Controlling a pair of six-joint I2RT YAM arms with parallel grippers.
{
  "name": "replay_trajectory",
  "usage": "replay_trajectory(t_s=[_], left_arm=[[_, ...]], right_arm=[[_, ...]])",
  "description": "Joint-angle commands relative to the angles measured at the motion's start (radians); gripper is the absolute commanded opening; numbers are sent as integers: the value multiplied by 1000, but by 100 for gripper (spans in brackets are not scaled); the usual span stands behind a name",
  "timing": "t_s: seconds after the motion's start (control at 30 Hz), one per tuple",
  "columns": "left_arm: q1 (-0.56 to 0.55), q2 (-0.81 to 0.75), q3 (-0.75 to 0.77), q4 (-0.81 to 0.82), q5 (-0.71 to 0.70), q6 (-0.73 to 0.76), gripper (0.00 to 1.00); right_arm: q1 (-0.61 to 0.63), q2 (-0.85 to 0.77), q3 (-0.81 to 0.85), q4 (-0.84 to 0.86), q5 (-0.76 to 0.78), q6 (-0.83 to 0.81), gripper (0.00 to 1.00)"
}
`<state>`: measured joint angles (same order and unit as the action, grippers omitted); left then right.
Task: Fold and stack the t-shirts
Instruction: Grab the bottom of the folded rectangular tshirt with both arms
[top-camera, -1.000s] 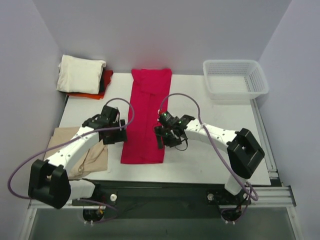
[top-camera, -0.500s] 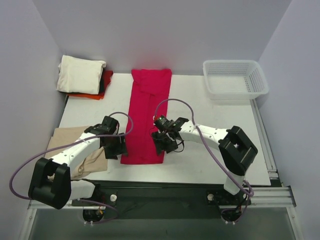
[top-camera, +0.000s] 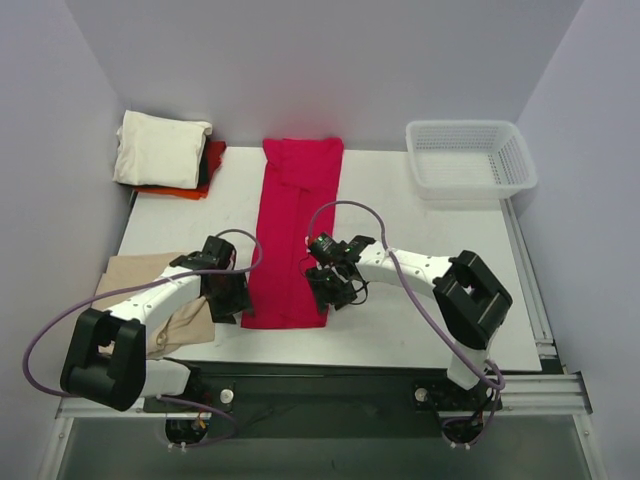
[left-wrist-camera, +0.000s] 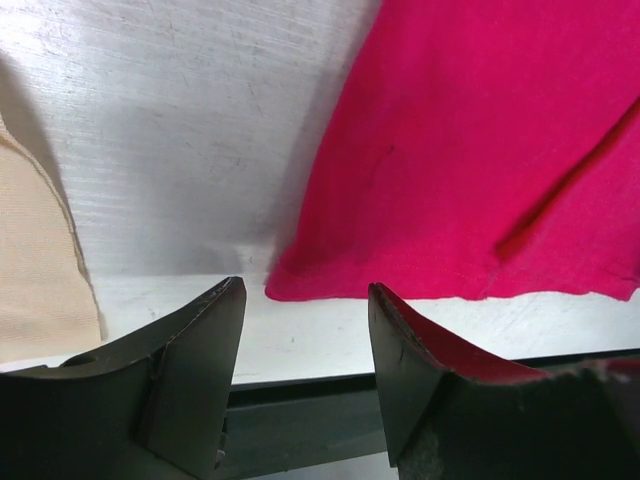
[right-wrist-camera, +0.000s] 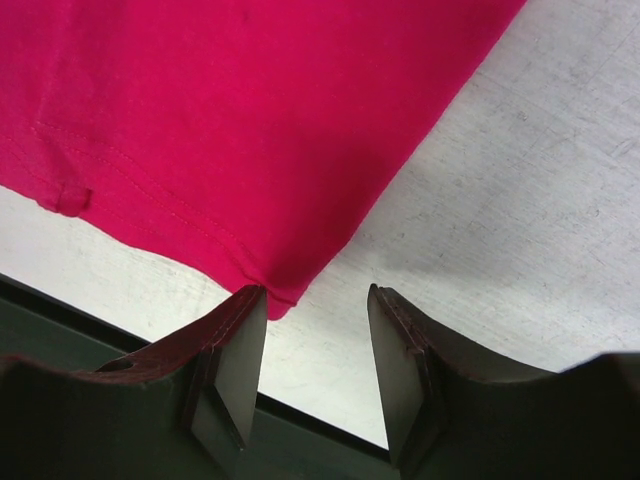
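A crimson-red t-shirt (top-camera: 293, 230) lies folded into a long strip down the middle of the table. My left gripper (top-camera: 233, 300) is open and low at the shirt's near left corner (left-wrist-camera: 290, 285), just short of the cloth. My right gripper (top-camera: 327, 297) is open at the near right corner (right-wrist-camera: 280, 295), its left finger touching the hem. A cream-white t-shirt (top-camera: 160, 147) lies folded on an orange-red one (top-camera: 175, 189) at the far left. A tan-beige t-shirt (top-camera: 165, 305) lies under my left arm, and its edge shows in the left wrist view (left-wrist-camera: 35, 270).
A white lattice basket (top-camera: 470, 158) stands at the far right of the table (top-camera: 430, 300). The table's near edge with a dark rail (left-wrist-camera: 300, 390) runs just under both grippers. Purple cables loop over both arms.
Both grippers have moved toward me along the red shirt's sides, down to its near corners. The shirt has not moved.
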<state>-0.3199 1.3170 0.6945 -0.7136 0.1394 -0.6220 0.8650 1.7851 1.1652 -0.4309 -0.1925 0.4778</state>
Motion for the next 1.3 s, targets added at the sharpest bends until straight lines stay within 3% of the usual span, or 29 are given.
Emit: replay_trajectory(t_s=[0.0,0.43,0.93,1.27], left_arm=[[12,4,-27,78,22,-38,63],[15,47,-81,180,25,-59,60],[13,103,-64,97,-75,-64,57],[10,126,-58,62,-104,-81,44]], right_arm=[[3,27,27,-48,-12,-22,46],[6,66,39,-39,-47,-33,42],[29,80,64,-65,-73,-54,41],[28,102,60,-85,-88,-65,40]])
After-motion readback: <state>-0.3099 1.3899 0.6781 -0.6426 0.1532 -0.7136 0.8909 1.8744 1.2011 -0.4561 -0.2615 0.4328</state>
